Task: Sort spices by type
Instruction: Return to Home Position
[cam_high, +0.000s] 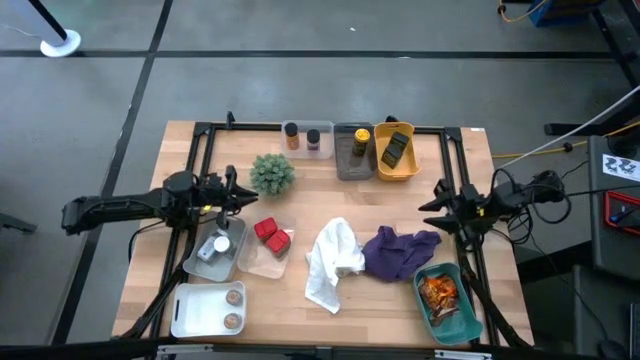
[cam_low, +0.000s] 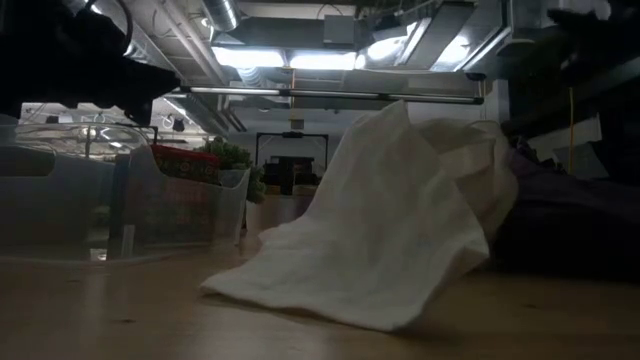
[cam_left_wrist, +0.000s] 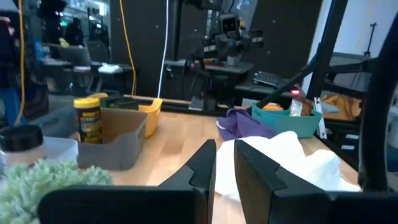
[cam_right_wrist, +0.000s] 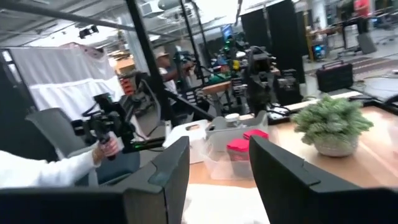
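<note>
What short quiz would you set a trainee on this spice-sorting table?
1. True or false: the orange packets lie in the teal bin.
2. Which lies nearest the right tool? A purple cloth, B plant, C red tins.
3. How many brown discs sit in the white bin?
Key: 1 true; 2 A; 3 two.
</note>
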